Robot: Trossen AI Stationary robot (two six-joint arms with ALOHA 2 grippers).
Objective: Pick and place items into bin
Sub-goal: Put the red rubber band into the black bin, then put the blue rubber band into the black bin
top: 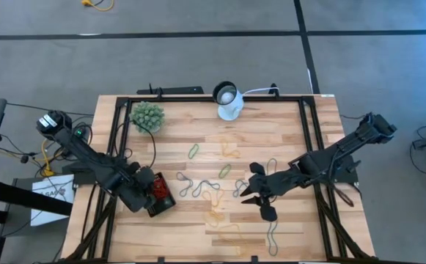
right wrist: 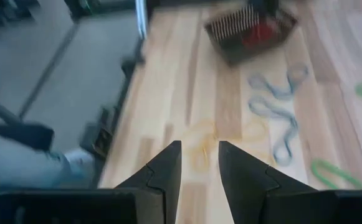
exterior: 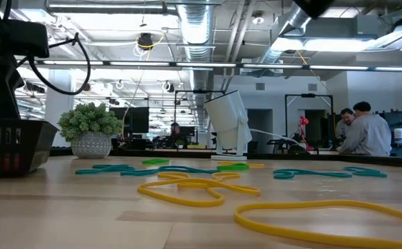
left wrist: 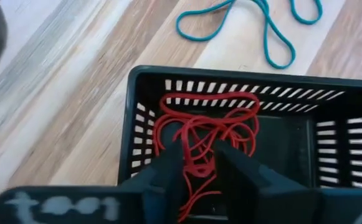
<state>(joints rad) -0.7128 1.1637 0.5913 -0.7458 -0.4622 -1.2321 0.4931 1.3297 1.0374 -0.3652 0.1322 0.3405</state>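
The left gripper (left wrist: pixel 199 165) hangs over the bin (left wrist: pixel 144 81), jaws a narrow gap apart above the red loops (left wrist: pixel 205 127), probably letting them go; the right gripper (top: pixel 260 199) waits open mid-table, empty, near loose loops (top: pixel 211 186). Only the left wrist view looks into the bin; the low view shows just its slotted wall (exterior: pixel 14 149).

The left gripper (left wrist: pixel 199 171) points down with its two fingers a little apart. The right gripper (right wrist: pixel 199 165) hangs over the table, arm stretched out, fingers open
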